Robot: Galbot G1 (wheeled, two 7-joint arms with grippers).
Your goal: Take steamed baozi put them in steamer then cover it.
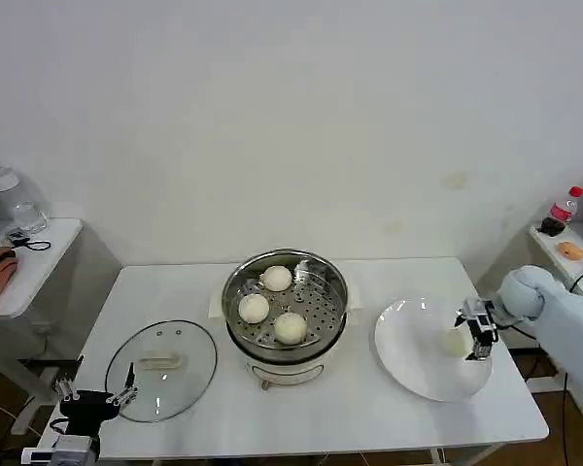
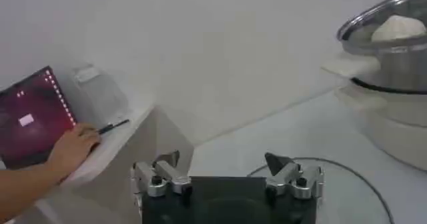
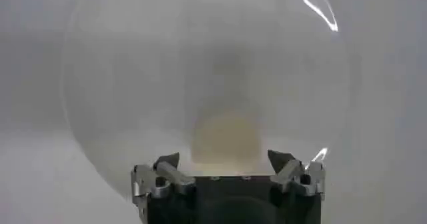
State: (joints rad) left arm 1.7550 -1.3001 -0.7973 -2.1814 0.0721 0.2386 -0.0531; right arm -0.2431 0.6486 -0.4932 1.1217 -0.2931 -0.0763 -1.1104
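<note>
Right gripper gapes wide around 1 baozi (3 baozi in steamer).

There are four baozi: three in the steamer at centre, one on the white plate at right. One glass lid lies lower left.

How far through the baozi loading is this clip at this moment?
Three baozi already sit in the steamer. The right gripper is open around the last baozi on the white plate. The cover lies on the table beside the idle left gripper, not yet placed.
</note>
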